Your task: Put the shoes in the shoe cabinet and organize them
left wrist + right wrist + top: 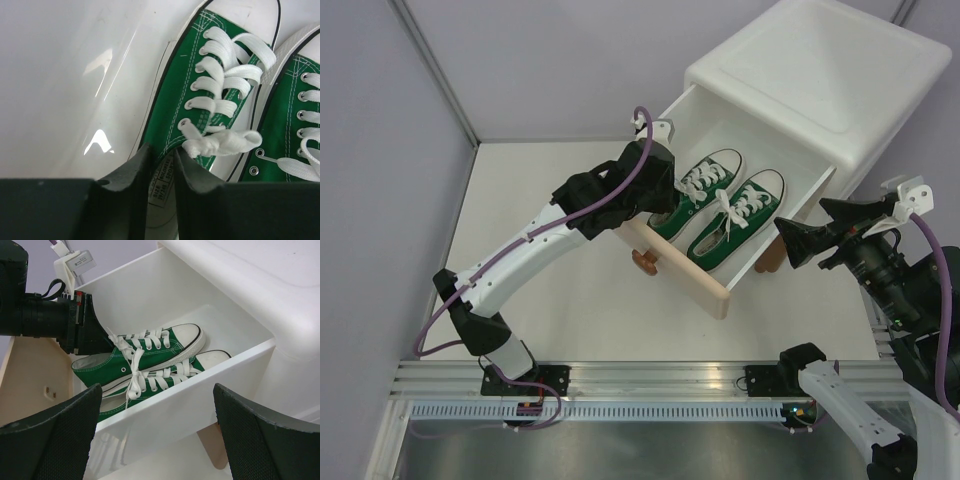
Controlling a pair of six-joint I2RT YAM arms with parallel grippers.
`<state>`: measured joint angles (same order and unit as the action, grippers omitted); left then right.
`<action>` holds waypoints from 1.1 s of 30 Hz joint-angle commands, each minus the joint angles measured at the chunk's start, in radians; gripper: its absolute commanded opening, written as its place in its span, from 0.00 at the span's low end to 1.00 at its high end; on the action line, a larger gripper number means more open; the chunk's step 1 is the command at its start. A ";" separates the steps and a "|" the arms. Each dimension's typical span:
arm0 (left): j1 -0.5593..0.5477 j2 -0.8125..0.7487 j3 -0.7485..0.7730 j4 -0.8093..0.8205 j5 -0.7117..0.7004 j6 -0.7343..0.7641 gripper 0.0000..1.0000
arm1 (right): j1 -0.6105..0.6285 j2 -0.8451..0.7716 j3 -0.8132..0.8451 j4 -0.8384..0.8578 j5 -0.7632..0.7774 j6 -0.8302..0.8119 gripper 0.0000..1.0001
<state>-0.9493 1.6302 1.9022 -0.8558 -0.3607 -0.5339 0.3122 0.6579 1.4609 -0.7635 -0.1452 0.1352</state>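
Observation:
The white shoe cabinet (pixel 820 80) stands at the back right with its beige-fronted drawer (pixel 672 268) pulled out. Two green shoes lie side by side inside it, toes toward the cabinet: the left one (pixel 698 190) and the right one (pixel 742 218). My left gripper (pixel 665 198) is inside the drawer at the left shoe's heel. In the left wrist view the gripper (pixel 162 150) is opening slightly at that shoe's collar (pixel 180 100). My right gripper (pixel 803 220) is wide open and empty, just outside the drawer's right wall (pixel 190 405). The blue shoes are out of view.
A brown bear-shaped knob (pixel 643 260) sticks out of the drawer front. A brown cabinet foot (pixel 215 452) shows below the drawer. Grey walls close in the left and back of the white table (pixel 540 200). An aluminium rail (pixel 650 378) runs along the near edge.

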 commanded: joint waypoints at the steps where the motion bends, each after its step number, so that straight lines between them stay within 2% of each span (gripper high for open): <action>1: -0.003 -0.001 0.003 0.046 0.003 -0.024 0.31 | 0.005 -0.007 -0.004 0.032 -0.005 0.003 0.95; 17: -0.005 -0.049 0.044 0.046 0.040 -0.014 0.84 | 0.005 0.003 0.016 0.030 -0.005 0.003 0.95; 23: -0.005 -0.084 0.089 0.047 0.049 0.006 0.99 | 0.005 0.011 0.036 0.032 -0.005 0.006 0.95; 33: -0.002 -0.157 0.192 0.057 0.089 0.101 1.00 | 0.005 0.014 0.052 0.023 0.006 0.012 0.95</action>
<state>-0.9504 1.5284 2.0377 -0.8455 -0.3027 -0.5003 0.3122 0.6601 1.4845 -0.7639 -0.1436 0.1356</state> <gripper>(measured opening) 0.995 0.952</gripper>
